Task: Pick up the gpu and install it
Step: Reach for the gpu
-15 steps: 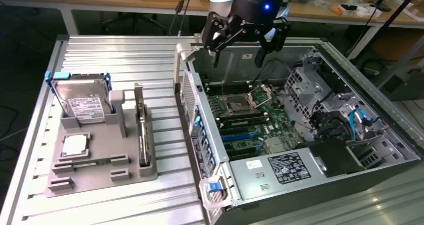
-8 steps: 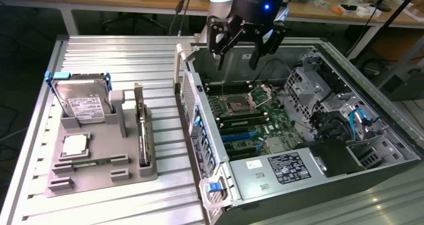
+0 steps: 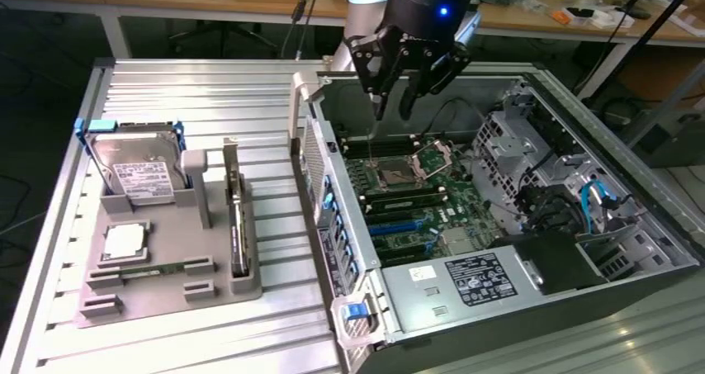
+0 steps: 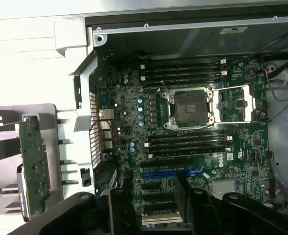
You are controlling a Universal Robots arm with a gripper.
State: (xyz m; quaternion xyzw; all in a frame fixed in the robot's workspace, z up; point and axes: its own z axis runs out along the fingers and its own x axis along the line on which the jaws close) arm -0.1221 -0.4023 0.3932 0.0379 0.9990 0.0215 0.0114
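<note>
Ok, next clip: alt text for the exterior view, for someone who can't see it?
The robot's pincer hangs open and empty above the motherboard of an open computer case. On the exterior view's left, the gpu stands edge-on in a grey holder, next to a hard drive.

You see the gpu (image 3: 234,225) edge-on in its grey holder (image 3: 165,287), so its flat face is hidden from you. Up close, the black gripper (image 4: 151,182) covers some slots on the motherboard (image 4: 183,122). The arm (image 3: 424,2) is cut off by the picture's edge. The hard drive (image 3: 138,172) label is too small to read.
</note>
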